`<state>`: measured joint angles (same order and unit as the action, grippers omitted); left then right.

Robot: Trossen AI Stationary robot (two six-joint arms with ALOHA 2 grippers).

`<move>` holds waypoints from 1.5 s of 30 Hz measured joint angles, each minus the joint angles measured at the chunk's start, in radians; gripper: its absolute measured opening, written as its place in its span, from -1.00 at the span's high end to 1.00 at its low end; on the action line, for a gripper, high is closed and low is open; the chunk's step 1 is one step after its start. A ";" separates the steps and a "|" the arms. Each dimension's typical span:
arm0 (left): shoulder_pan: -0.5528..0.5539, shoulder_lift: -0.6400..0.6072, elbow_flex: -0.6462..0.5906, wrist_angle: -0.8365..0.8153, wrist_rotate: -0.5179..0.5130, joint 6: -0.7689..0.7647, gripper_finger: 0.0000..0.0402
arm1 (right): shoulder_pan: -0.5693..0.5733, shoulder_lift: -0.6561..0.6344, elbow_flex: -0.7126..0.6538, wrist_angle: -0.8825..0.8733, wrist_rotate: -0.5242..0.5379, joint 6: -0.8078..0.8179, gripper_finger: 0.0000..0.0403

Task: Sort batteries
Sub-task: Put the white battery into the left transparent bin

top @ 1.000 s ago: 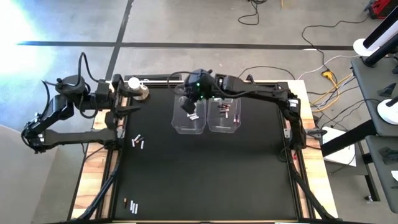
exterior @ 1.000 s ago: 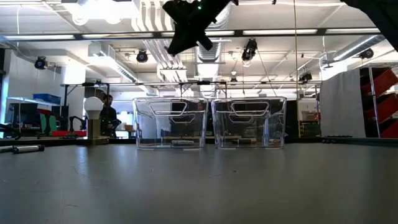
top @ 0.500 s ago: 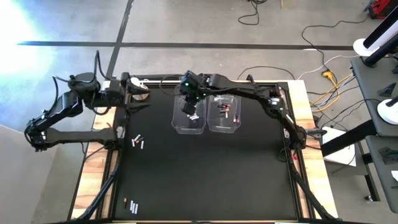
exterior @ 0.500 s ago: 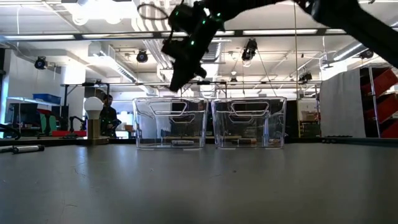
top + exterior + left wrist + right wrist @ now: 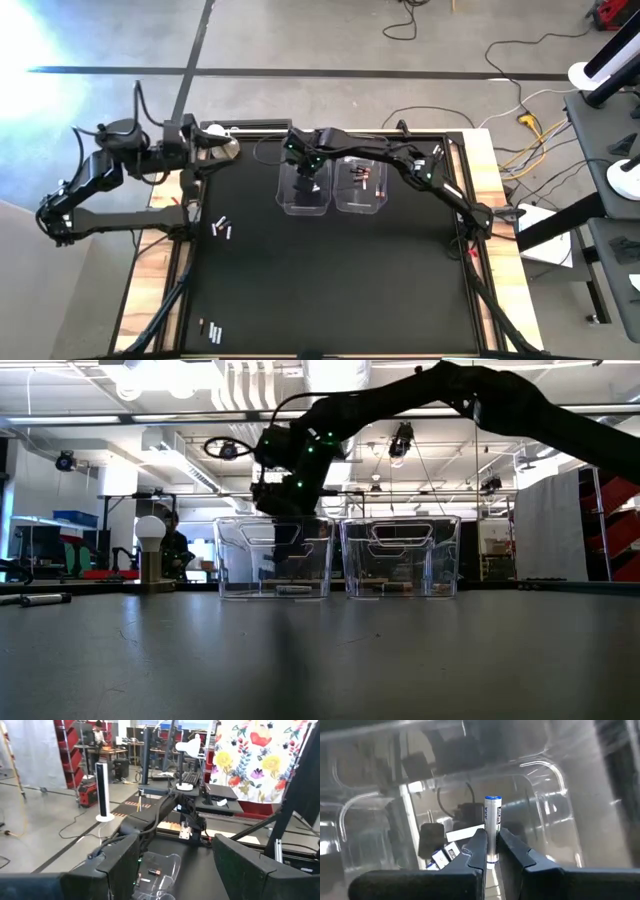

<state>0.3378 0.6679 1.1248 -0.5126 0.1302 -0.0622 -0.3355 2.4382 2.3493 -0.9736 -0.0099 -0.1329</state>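
right gripper (image 5: 491, 851) pinching a silvery-white battery (image 5: 492, 827) upright, reaching inside the left clear bin (image 5: 303, 195); left gripper (image 5: 175, 870) waiting, fingers spread, at the table's edge.

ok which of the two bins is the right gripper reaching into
The left bin, which holds silvery-white batteries; the right gripper is over it, fingers shut on a battery.

Lower end of held battery (image 5: 491, 832) hidden between right gripper (image 5: 492, 851) fingers; print reads "AAA".

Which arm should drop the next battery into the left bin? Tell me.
Right. Its gripper already clamps a silvery-white battery inside the left bin; the left gripper waits at the table's edge.
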 joint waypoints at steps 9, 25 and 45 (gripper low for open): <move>0.000 -0.047 0.000 -0.018 -0.017 -0.024 -0.15 | -0.004 0.047 0.000 -0.006 0.000 -0.054 0.89; 0.000 -0.088 -0.001 -0.043 -0.018 -0.029 -0.15 | -0.005 0.084 0.000 -0.018 0.002 -0.062 0.89; 0.000 -0.140 -0.002 -0.074 -0.018 -0.046 -0.15 | -0.003 0.090 -0.003 -0.032 0.009 -0.030 0.52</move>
<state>0.3378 0.5283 1.1233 -0.5862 0.1123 -0.1079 -0.3385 2.5278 2.3459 -1.0054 -0.0008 -0.1627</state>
